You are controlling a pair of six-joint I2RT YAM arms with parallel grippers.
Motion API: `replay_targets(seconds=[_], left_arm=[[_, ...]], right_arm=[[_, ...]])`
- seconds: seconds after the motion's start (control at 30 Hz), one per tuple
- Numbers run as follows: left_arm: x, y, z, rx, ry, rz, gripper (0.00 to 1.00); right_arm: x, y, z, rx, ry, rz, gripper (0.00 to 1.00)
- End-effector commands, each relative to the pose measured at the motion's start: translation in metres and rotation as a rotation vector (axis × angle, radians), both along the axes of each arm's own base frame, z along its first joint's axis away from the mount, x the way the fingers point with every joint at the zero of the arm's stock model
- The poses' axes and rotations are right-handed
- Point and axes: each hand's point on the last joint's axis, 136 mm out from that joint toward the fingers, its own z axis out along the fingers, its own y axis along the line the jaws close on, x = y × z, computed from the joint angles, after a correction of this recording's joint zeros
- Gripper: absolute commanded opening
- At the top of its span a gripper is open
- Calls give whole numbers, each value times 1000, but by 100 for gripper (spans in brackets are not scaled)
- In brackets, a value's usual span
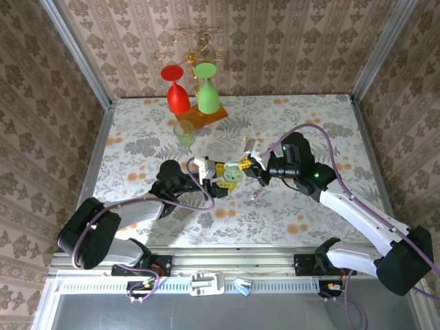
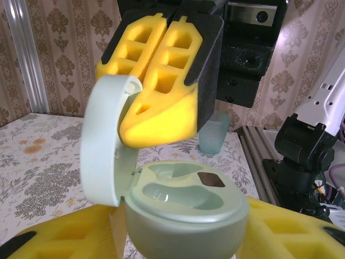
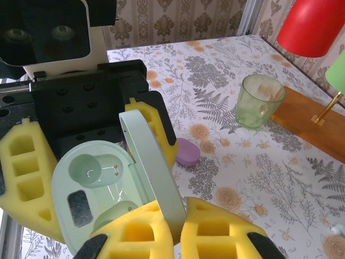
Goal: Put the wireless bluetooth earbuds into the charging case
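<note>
Closest to the lens, my left claw (image 2: 180,245) is clenched around the body of the mint charging case (image 2: 180,208). It holds the case upright with the lid (image 2: 102,145) swung open, and both wells look empty. To the right, my right claw (image 3: 178,240) is closed on the edge of the open lid. From the top, the lilac earbud (image 1: 254,197) lies on the worktop (image 1: 309,124) just beside this right claw, on the side toward the arm bases. It is too small to read its long axis. I judge the right claw can let go of the lid, so it should go down for it.
</note>
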Motion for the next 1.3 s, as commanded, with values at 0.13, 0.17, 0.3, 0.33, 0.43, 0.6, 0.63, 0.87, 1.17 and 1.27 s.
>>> replay_targets(seconds=[0.13,0.17,0.3,0.33,0.43,0.6,0.63,0.87,1.17,1.27], left_arm=[[0,-4,8,-16,-2,-18,56],[0,-4,8,-16,-2,-17,56],[0,-4,9,-19,1,-21,54],[0,-5,8,-19,3,-22,53],[0,-4,10,-22,1,-24,52],[-1,-4,11,-24,1,-25,53],[0,-4,11,-24,2,-23,53],[0,-4,12,-27,0,-25,52],[-1,-5,11,-24,1,-30,41],[-1,-5,11,-23,1,-31,35]], right_arm=[[2,2,1,5,-22,-7,0],[2,3,1,6,-22,-5,0],[1,3,1,8,-23,-2,0],[2,3,1,8,-24,-3,0],[3,4,-1,4,-24,-6,0],[4,4,-2,-1,-25,-8,0],[4,4,-2,-2,-27,-10,0],[7,4,-3,-10,-26,-14,0],[4,6,6,26,-36,0,0],[3,6,7,28,-32,-2,0]])
